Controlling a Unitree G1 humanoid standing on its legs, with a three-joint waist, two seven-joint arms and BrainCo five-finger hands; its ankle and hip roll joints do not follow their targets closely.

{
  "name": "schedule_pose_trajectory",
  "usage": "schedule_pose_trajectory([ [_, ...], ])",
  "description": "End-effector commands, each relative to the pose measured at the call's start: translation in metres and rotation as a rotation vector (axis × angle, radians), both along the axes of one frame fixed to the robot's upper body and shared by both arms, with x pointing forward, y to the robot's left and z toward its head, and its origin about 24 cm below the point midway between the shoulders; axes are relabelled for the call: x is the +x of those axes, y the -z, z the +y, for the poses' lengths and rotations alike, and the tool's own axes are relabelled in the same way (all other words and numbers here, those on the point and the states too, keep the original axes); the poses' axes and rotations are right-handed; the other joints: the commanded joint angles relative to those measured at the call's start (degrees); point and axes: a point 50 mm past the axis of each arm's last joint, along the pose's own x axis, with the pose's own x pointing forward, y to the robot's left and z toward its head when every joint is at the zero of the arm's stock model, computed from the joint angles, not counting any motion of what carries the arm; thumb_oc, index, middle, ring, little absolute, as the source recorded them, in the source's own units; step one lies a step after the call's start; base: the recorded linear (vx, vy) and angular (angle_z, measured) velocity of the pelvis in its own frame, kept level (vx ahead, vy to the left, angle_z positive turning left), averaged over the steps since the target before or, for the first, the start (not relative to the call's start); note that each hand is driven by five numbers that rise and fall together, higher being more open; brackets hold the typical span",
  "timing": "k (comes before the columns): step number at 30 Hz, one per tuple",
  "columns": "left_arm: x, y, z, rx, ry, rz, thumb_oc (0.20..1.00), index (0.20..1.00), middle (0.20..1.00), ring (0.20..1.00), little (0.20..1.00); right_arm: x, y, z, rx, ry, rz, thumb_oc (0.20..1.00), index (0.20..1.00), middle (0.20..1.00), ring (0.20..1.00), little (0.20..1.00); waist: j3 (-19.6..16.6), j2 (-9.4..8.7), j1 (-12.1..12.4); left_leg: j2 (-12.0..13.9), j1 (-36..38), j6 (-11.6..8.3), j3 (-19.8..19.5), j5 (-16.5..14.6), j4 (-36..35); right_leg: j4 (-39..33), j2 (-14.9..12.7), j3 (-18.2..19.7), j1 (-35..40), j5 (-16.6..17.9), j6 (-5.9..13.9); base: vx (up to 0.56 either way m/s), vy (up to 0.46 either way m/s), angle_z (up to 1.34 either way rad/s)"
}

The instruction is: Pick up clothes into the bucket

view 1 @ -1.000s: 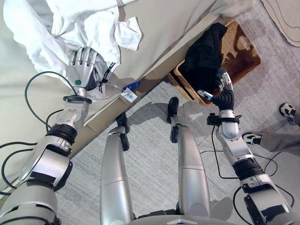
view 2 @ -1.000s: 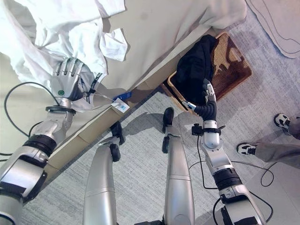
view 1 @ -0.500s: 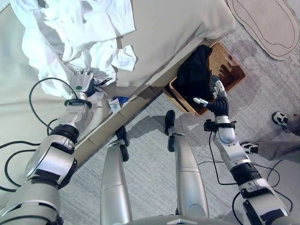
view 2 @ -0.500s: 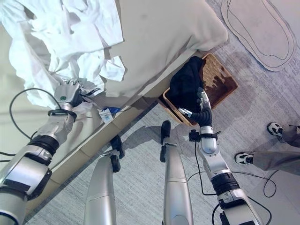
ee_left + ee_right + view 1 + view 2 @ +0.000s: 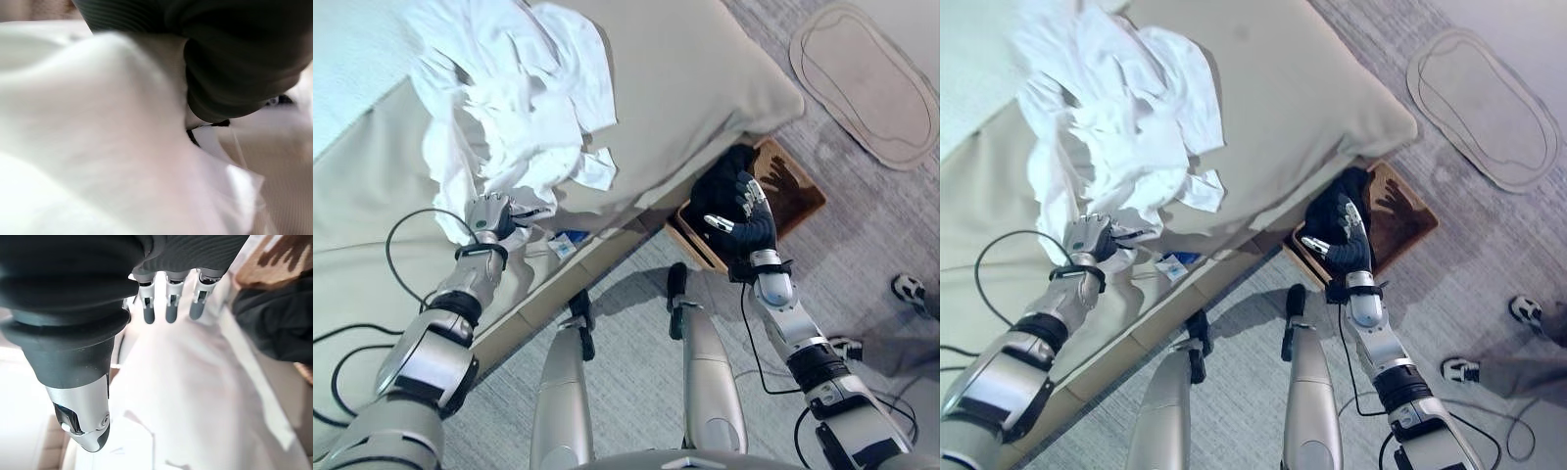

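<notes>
a robot stands beside a beige bed (image 5: pixel 705 88). a white garment (image 5: pixel 509 108) lies heaped on the bed, its lower edge at the bed's side. the left hand (image 5: pixel 489 215) is at that edge, fingers curled into the cloth. on the floor at the bed's corner sits a wicker basket (image 5: pixel 798 191) with a dark garment (image 5: pixel 720 191) lying inside it. the right hand (image 5: pixel 1344 230) hovers by the dark garment, fingers relaxed and holding nothing. it seems one piece is in; the white one is not yet moved.
</notes>
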Motion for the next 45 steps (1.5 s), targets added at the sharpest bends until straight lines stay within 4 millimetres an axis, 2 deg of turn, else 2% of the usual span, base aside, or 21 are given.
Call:
schedule_pose_trajectory([
  [1, -0.011, -0.021, 0.009, -0.249, 0.041, -0.180, 0.200, 0.200, 0.200, 0.200, 0.200, -0.004, -0.008, -0.014, 0.041, 0.051, -0.058, 1.000, 1.000, 1.000, 1.000, 1.000, -1.2, 2.03, 0.8, -0.5, 1.2, -0.56, -3.2, 3.9, -4.2, -8.4, -2.9, -0.1, 6.1, 6.7, 5.21, 0.10, -0.056, 0.22],
  [4, -0.024, -0.040, -0.011, -0.301, 0.194, -0.290, 0.200, 0.200, 0.200, 0.200, 0.200, -0.007, -0.001, -0.021, 0.061, 0.071, -0.031, 1.000, 1.000, 1.000, 1.000, 1.000, -1.4, 2.28, 2.1, -0.4, 4.9, -0.77, -3.8, 4.6, -7.4, -10.5, -3.1, -1.5, 10.0, 6.7, 5.26, 0.08, -0.050, 0.18],
  [7, -0.034, -0.044, -0.020, -0.412, 0.273, -0.327, 0.200, 0.200, 0.200, 0.200, 0.200, -0.009, 0.002, -0.025, 0.081, 0.066, -0.014, 1.000, 1.000, 1.000, 1.000, 1.000, -1.8, 2.26, 2.5, -0.5, 8.3, -0.96, -4.2, 6.0, -10.6, -12.8, -2.9, -2.7, 13.3, 7.2, 5.29, 0.06, -0.043, 0.15],
  [8, -0.037, -0.053, -0.031, -0.471, 0.342, -0.371, 0.200, 0.200, 0.200, 0.200, 0.200, -0.010, 0.005, -0.025, 0.096, 0.057, -0.002, 1.000, 1.000, 1.000, 1.000, 1.000, -2.3, 2.30, 2.8, -0.4, 9.7, -1.12, -4.4, 6.3, -11.6, -13.9, -2.7, -3.3, 15.4, 7.1, 5.28, 0.09, -0.059, 0.12],
  [18, -0.057, -0.077, -0.051, -0.752, 0.553, -0.490, 0.200, 0.200, 0.200, 0.200, 0.200, -0.018, 0.021, -0.027, 0.109, 0.030, 0.067, 1.000, 1.000, 1.000, 1.000, 1.000, -4.7, 2.24, 3.5, 0.3, 15.8, -0.87, -5.1, 5.4, -12.7, -15.7, -2.3, -4.5, 22.3, 6.4, 5.25, 0.06, -0.032, 0.04],
  [20, -0.059, -0.077, -0.050, -0.759, 0.556, -0.490, 0.200, 0.200, 0.200, 0.200, 0.200, -0.020, 0.024, -0.028, 0.109, 0.029, 0.077, 1.000, 1.000, 1.000, 1.000, 1.000, -4.9, 2.33, 3.5, 0.4, 16.8, -0.93, -5.1, 5.4, -13.1, -16.2, -2.2, -4.8, 23.3, 6.4, 5.27, 0.05, -0.018, -0.01],
  [24, -0.065, -0.100, -0.051, -0.723, 0.624, -0.566, 0.200, 0.200, 0.200, 0.200, 0.200, -0.025, 0.032, -0.028, 0.108, 0.023, 0.112, 1.000, 1.000, 1.000, 1.000, 1.000, -6.8, 2.46, 3.7, 0.9, 20.2, -1.22, -5.0, 5.3, -14.8, -18.3, -1.7, -5.5, 26.9, 6.3, 5.53, 0.07, -0.022, -0.01],
  [25, -0.065, -0.099, -0.051, -0.723, 0.623, -0.565, 0.200, 0.200, 0.200, 0.200, 0.200, -0.025, 0.033, -0.028, 0.108, 0.023, 0.112, 1.000, 1.000, 1.000, 1.000, 1.000, -6.8, 2.46, 3.7, 0.9, 20.4, -1.24, -5.0, 5.3, -14.9, -18.4, -1.6, -5.5, 27.1, 6.4, 5.53, 0.09, -0.027, 0.01],
  [32, -0.070, -0.140, -0.055, -0.623, 0.722, -0.694, 0.200, 0.200, 0.200, 0.200, 0.200, -0.029, 0.042, -0.024, 0.081, -0.011, 0.157, 1.000, 1.000, 1.000, 1.000, 1.000, -10.8, 2.50, 4.1, 1.2, 26.5, -1.60, -4.3, 5.2, -18.2, -21.9, -0.9, -6.8, 33.1, 6.7, 6.08, 0.08, -0.019, -0.01],
  [36, -0.068, -0.152, -0.057, -0.613, 0.752, -0.719, 0.200, 0.200, 0.200, 0.200, 0.200, -0.030, 0.045, -0.022, 0.068, -0.025, 0.173, 1.000, 1.000, 1.000, 1.000, 1.000, -12.2, 2.53, 4.1, 1.2, 29.0, -1.66, -4.1, 5.2, -19.7, -23.1, -0.5, -7.2, 35.5, 6.7, 6.13, 0.07, -0.018, 0.00],
  [39, -0.064, -0.169, -0.062, -0.572, 0.795, -0.733, 0.200, 0.200, 0.200, 0.200, 0.200, -0.028, 0.039, -0.013, -0.011, -0.091, 0.161, 1.000, 1.000, 1.000, 1.000, 1.000, -14.3, 2.52, 4.1, 1.4, 31.5, -1.80, -3.7, 5.2, -20.9, -24.2, -0.1, -7.9, 37.8, 6.6, 6.15, 0.10, -0.023, 0.02],
  [45, -0.059, -0.182, -0.079, -0.568, 0.894, -0.688, 0.200, 0.200, 0.200, 0.200, 0.200, -0.020, 0.022, 0.007, -0.141, -0.241, 0.121, 1.000, 1.000, 1.000, 1.000, 1.000, -16.0, 2.31, 4.5, 1.8, 34.2, -1.91, -3.3, 5.2, -22.1, -25.3, 0.4, -8.2, 40.2, 6.7, 6.40, 0.04, -0.017, -0.01],
])
